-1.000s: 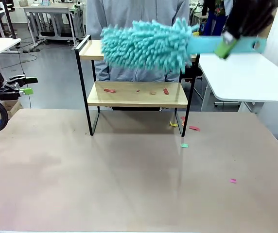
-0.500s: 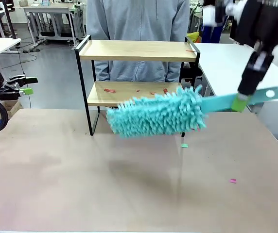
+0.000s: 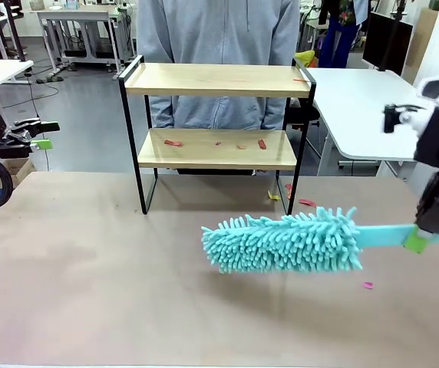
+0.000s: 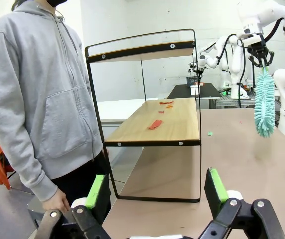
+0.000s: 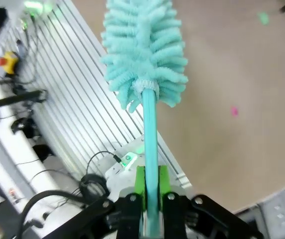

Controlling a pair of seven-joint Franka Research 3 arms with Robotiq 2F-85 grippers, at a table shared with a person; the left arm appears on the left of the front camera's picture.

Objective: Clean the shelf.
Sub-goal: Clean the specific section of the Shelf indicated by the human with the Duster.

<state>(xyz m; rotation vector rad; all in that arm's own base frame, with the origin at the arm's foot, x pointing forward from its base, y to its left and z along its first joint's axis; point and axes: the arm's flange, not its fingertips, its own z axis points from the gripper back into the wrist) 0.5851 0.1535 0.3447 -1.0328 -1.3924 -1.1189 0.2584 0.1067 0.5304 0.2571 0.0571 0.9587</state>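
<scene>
The right gripper (image 3: 415,244) is clamped tight on the far end of the handle of a fluffy teal duster (image 3: 285,241), which hangs level over the table (image 3: 112,276), in front of the shelf (image 3: 212,80) and apart from it. The left gripper (image 4: 155,191) waits at the left side with its jaws wide and empty. With such a long lever on a thin handle, the duster could twist or slip in the grip. Its bulky head could also catch a black post or jam under the top board on its way to the red scraps (image 3: 173,142) on the lower board. A careless sweep would likely just push them onto the table, where a pink bit (image 3: 368,285) and a green bit (image 3: 291,229) already lie. The table is matte beige. A person (image 3: 216,31) in a grey hoodie stands close behind the shelf, and a white table (image 3: 373,115) stands to the right.
</scene>
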